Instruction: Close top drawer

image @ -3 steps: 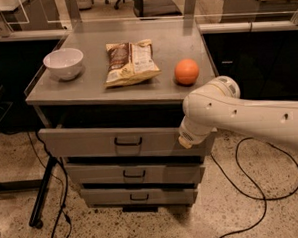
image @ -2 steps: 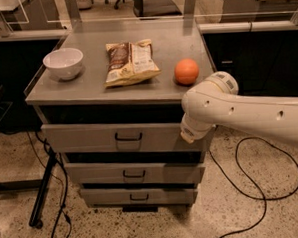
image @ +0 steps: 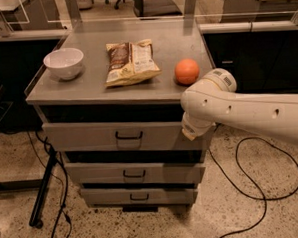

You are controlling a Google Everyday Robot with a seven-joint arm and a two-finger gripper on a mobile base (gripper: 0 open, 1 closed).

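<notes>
Speckled stone floor and black cables (image: 258,185) surround a grey metal cabinet whose counter (image: 87,89) carries three things. Going from nine o'clock to three o'clock, they are one white bowl (image: 63,63), one bag of chips (image: 131,63) and one orange (image: 187,71).

Below the counter are three drawers, stacked. The top drawer (image: 85,137) sits just under the counter, its front standing a little proud of the cabinet with a dark gap above it, so it looks not yet fully shut. Its long axis runs nine to three o'clock, with one black loop handle (image: 129,137) at the centre. The two lower drawers (image: 92,173) also stand slightly out.

One white arm (image: 249,113) reaches in from three o'clock. Its gripper (image: 191,130) is against the three o'clock end of the top drawer's front, well to the side of the handle. Whether the gripper is wide or narrow I cannot tell.

The drawer's body lies toward twelve o'clock from the gripper, so the push likely has to go straight that way. Pressing so far off centre could skew the drawer.
</notes>
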